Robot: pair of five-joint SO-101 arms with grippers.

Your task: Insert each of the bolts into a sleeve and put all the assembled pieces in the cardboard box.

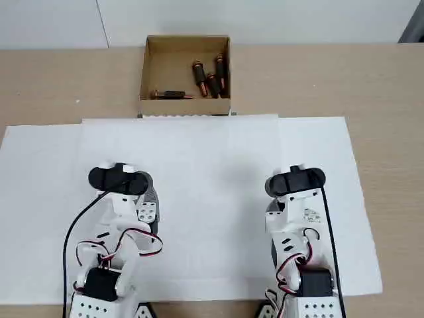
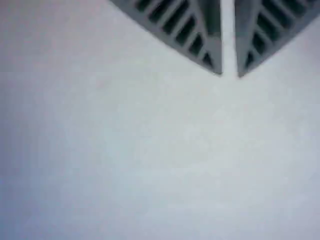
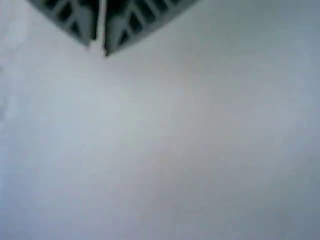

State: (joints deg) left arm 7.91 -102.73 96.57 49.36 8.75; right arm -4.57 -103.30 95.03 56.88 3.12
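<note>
Bolts in their sleeves [image 1: 209, 78] lie in the cardboard box [image 1: 185, 106], well ahead of the left gripper [image 2: 229, 75], the nearer, which like the right gripper [image 3: 98, 50] rests clenched and empty over white paper [image 1: 212, 199].

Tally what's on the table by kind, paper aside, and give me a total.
Cardboard box: 1
Assembled pieces, all inside it: 4
Robot arms: 2
Total: 7
</note>
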